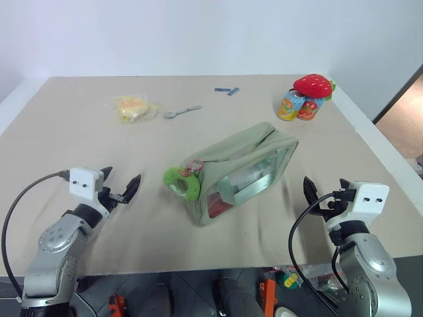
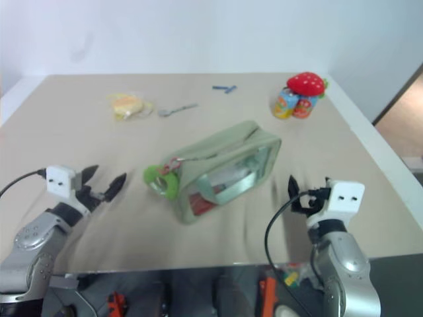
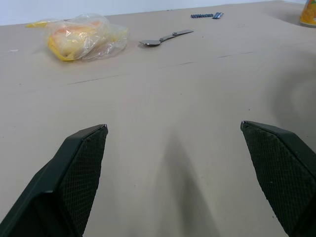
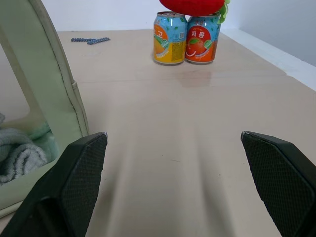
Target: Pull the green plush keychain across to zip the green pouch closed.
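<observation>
**Head camera view: the zip pull is untouched and both hands are empty**

Left eye view gives you the whole layout. The green pouch (image 1: 241,173) lies on its side near the middle of the table (image 1: 79,145), one end angled toward the far right and the other toward you. The green plush keychain (image 1: 182,183) hangs at the nearer, left end of the pouch, resting on the table against the fabric, with its pinkish clasp on the pouch's top edge. You cannot tell from these views whether the zipper along that edge is open, but with the pull sitting at one end, the run across appears still to be made.

Your left gripper (image 1: 121,187) hovers to the left of the keychain, a clear gap between them, with its fingers (image 3: 74,177) spread wide and nothing between them. Your right gripper (image 1: 324,195) sits off the pouch's right side, near but apart from it, equally wide and empty; its wrist view looks past the pouch's clear window (image 4: 22,143) toward two drink cans (image 4: 185,38) with the strawberry plush (image 1: 312,85) on top.

By my reading, nothing of the task is done yet. You still have to reach the keychain, close on it, steady the pouch, and draw the pull along the top edge to the other end.
</observation>
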You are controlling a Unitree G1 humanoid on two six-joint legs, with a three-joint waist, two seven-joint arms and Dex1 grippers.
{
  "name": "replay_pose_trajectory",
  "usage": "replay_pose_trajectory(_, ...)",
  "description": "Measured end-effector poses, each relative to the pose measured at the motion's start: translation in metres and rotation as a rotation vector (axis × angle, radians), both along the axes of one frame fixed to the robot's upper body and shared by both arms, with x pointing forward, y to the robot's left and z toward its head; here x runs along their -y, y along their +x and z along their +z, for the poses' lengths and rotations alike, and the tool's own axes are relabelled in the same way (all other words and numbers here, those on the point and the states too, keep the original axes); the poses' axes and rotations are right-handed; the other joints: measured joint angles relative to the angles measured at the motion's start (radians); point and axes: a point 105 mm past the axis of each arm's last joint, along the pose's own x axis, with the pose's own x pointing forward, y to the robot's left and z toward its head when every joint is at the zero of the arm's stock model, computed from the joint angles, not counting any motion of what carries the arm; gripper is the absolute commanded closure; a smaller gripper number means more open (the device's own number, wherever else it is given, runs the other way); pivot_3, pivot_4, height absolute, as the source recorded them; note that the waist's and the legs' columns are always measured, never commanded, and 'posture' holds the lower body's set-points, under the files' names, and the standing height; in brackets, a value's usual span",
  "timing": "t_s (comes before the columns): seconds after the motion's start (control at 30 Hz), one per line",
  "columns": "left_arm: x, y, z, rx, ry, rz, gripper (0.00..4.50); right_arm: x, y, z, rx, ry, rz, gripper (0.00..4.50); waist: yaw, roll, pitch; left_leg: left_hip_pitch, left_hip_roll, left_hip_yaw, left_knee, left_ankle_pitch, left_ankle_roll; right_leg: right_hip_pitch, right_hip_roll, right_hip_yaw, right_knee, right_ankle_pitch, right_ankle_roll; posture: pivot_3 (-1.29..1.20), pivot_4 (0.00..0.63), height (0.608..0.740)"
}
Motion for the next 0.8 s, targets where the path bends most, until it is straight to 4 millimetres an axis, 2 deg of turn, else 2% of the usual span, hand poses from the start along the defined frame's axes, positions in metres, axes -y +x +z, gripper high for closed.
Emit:
replay_pose_trajectory(0.43, 0.009, -0.001, 0.003, -0.02, -0.059, -0.104, 0.02, -0.003, 0.006, 0.005, 0.01, -0.056, 0.104, 0.0, 0.0, 0.0, 0.0, 0.0, 0.0, 0.0, 0.0, 0.0, 0.0, 0.0, 0.0, 0.0, 0.0, 0.0, 0.0, 0.0, 0.15, 0.74)
replay_pose_trajectory(0.53, 0.013, -0.01, 0.009, -0.03, 0.039, -0.251, 0.02, -0.024, 0.009, 0.013, -0.038, -0.175, 0.365, 0.0, 0.0, 0.0, 0.0, 0.001, 0.0, 0.001, 0.0, 0.0, 0.0, 0.0, 0.0, 0.001, 0.0, 0.0, 0.0, 0.0, 0.15, 0.74)
replay_pose_trajectory(0.67, 0.018, -0.016, 0.013, -0.036, 0.065, -0.346, 0.02, -0.033, 0.008, 0.015, -0.068, -0.177, 0.474, 0.0, 0.0, 0.0, 0.0, 0.0, 0.0, 0.001, 0.0, 0.0, 0.0, 0.0, 0.0, 0.001, 0.0, 0.0, 0.0, 0.0, 0.15, 0.74)
replay_pose_trajectory(0.8, 0.021, -0.017, 0.02, -0.027, 0.074, -0.407, 0.02, -0.032, 0.01, 0.021, -0.067, -0.21, 0.489, 0.0, 0.0, 0.0, 0.0, 0.0, 0.0, 0.001, 0.0, 0.0, 0.0, -0.001, 0.0, 0.001, 0.0, 0.0, 0.0, 0.0, 0.15, 0.74)
